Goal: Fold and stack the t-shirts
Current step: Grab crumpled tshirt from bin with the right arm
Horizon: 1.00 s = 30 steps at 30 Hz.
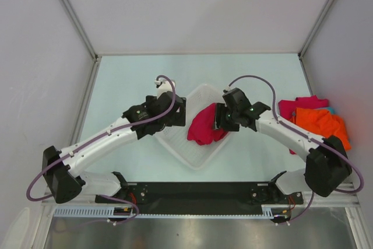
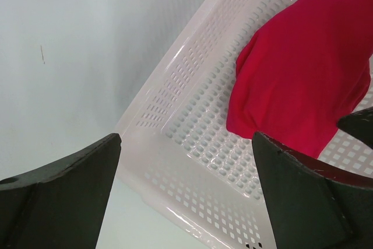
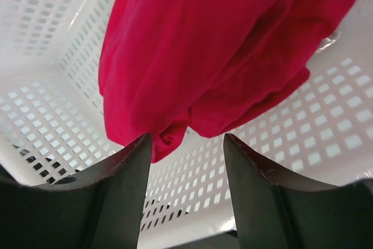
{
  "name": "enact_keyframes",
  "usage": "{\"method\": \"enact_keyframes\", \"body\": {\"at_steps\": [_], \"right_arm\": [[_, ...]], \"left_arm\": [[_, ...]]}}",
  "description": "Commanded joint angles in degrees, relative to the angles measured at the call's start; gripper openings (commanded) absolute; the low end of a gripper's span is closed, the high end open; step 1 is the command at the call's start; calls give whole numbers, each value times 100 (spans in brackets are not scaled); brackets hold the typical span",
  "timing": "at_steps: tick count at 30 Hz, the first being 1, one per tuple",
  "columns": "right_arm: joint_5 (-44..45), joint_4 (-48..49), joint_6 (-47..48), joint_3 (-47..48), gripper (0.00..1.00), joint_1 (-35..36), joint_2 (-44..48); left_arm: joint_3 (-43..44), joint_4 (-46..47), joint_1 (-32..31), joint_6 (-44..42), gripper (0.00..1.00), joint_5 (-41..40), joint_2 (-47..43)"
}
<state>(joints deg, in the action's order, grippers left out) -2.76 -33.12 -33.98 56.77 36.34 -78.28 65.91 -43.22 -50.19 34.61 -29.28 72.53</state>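
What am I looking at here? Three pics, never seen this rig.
Two robot arms are bolted at the near edge of a table. The wide picture is from a camera overhead; the other two come from a camera on each wrist, with the dark fingers at the bottom. A white basket sits mid-table. The right gripper is part open and empty over a red shirt lying in the basket. The left gripper is open and empty above the basket's left rim. More shirts, pink and orange, lie heaped at the right.
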Motion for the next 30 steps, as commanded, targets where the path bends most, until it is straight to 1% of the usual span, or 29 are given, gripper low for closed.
{"method": "enact_keyframes", "body": {"at_steps": [1, 11, 13, 14, 15, 16, 17, 21, 24, 25, 27, 28, 30], "right_arm": [[-383, 350, 111, 18, 58, 22, -319], [-462, 570, 128, 351, 58, 216, -917], [-497, 631, 146, 396, 55, 277, -1083], [-532, 658, 154, 439, 51, 304, -1119], [-576, 693, 189, 440, 41, 339, -1145], [-654, 824, 216, 440, 9, 365, -1172], [-629, 860, 216, 440, 0, 391, -1163], [-208, 1036, 277, 501, 0, 585, -1014], [441, 817, 426, 703, 0, 646, -944], [835, 721, 549, 843, 0, 655, -900], [1268, 588, 699, 1045, 0, 682, -759], [1739, 466, 752, 1255, 0, 673, -698], [2190, 404, 954, 1441, 0, 673, -497]], "left_arm": [[-8, 86, 27, 81, 100, 63, -29], [-69, 77, 80, -51, 100, 54, -99], [-69, 77, 97, -68, 100, 71, -116], [-69, 77, 98, -77, 99, 71, -108], [-69, 68, 98, -95, 100, 71, -125], [-78, 68, 115, -104, 100, 63, -143], [-96, 77, 124, -104, 100, 63, -160], [-166, 77, 177, -130, 100, 80, -230], [-254, 68, 212, -130, 99, 89, -301], [-280, 68, 229, -130, 100, 98, -327], [-368, 95, 247, -130, 100, 133, -371], [-394, 112, 264, -130, 100, 150, -389], [-465, 147, 291, -130, 100, 194, -433]]}}
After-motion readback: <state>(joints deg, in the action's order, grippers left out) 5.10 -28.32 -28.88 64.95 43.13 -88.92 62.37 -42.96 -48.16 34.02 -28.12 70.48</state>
